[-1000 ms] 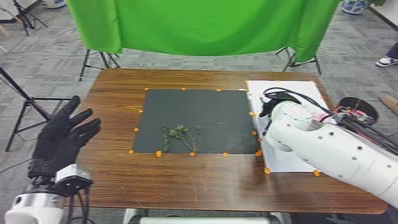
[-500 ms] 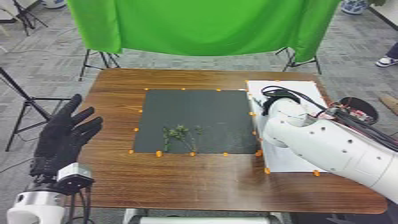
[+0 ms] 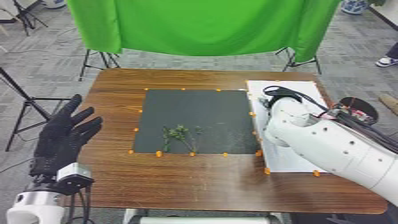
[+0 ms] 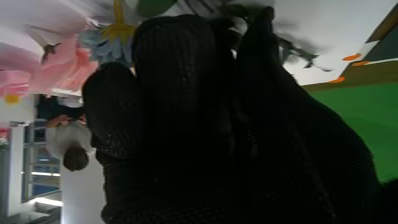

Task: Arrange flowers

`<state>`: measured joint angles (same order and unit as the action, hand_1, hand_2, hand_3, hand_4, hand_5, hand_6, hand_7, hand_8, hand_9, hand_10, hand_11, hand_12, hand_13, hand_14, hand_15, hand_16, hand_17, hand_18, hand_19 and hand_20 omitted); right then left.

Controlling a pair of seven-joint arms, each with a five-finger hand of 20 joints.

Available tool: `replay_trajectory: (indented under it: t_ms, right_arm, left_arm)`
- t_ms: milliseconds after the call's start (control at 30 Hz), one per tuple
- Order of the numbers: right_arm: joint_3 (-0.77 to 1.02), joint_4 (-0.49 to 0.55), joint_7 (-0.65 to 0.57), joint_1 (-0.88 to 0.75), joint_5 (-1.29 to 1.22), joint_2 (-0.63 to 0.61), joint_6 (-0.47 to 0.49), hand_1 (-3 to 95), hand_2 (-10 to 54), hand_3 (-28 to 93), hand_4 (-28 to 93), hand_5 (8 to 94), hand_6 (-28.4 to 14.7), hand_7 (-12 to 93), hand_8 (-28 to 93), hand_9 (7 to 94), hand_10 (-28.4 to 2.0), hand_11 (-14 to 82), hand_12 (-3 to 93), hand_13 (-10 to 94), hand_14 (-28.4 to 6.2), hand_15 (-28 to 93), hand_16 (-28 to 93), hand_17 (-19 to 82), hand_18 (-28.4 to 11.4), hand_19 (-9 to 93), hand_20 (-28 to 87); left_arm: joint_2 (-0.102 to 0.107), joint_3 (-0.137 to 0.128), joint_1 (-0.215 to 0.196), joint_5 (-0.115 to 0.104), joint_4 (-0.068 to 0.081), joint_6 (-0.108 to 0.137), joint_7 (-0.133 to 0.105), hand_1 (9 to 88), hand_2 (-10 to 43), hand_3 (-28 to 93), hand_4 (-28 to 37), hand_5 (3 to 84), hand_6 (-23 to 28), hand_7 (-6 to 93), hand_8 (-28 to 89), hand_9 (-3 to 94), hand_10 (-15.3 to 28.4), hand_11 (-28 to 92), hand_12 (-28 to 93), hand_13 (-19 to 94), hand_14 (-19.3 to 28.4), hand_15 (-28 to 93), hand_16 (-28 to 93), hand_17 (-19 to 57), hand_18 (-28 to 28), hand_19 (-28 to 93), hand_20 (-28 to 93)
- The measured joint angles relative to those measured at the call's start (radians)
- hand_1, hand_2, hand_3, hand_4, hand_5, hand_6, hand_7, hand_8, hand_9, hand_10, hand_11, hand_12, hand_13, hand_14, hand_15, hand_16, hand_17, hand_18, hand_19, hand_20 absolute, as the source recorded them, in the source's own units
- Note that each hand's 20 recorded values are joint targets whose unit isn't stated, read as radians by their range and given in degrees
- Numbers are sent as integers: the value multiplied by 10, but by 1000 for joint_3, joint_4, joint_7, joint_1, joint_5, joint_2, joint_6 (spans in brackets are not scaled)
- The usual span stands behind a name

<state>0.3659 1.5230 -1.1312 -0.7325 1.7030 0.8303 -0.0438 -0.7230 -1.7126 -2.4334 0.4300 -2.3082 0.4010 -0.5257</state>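
Fingers spread loosely on the left hand, while pink flowers show beyond the right hand, its grip unclear.

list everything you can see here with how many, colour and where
table: 1, brown wood, centre
mat: 1, dark grey, on the table
white sheet: 1, white, table's right side
leafy stems: a few, green, lower part of the mat
orange markers: many, orange, along mat and sheet edges
pink flowers: several, pink, right wrist view
blue flower: 1, blue and yellow, beside the pink ones
backdrop: 1, green, behind the table
floor: 1, grey, around the table
left hand: 1, black glove, left of the mat
right hand: 1, black glove, by the white sheet
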Motion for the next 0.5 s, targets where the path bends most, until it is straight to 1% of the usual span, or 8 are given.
replay_trajectory:
  t_ms: [200,367,433,500]
  right_arm:
    - [14,33,15,-28,13,-10,-16,561,-36,723,-283,756,-36,266,143,856,-105,267,257,800,-69,578,161,551,-117,932,38]
    - [39,53,17,-53,7,-10,-32,556,-41,726,-283,760,-35,279,193,860,-104,307,253,809,-66,598,169,552,-125,932,118]
    - [29,53,17,-50,8,-9,-46,552,-33,733,-283,761,-30,289,216,858,-102,331,247,811,-66,616,173,551,-128,932,177]
    - [1,50,17,-39,17,-11,-74,546,-29,741,-283,762,-27,299,224,857,-101,348,244,814,-65,625,176,551,-131,932,208]
  left_arm:
    - [-3,-1,1,3,0,-1,11,305,77,624,-202,313,71,81,-77,260,181,237,108,187,269,546,-121,-73,273,540,-1]
    - [-9,-2,3,6,0,-3,21,305,78,624,-202,314,72,80,-77,260,180,237,108,187,268,546,-121,-73,272,540,-2]
    - [-10,-2,4,6,0,-3,22,305,78,624,-202,314,72,80,-77,260,181,236,108,187,268,546,-121,-73,272,540,-2]
    - [-10,-1,5,5,0,-3,22,305,78,624,-203,314,72,80,-77,260,181,237,108,187,269,547,-122,-73,272,540,-2]
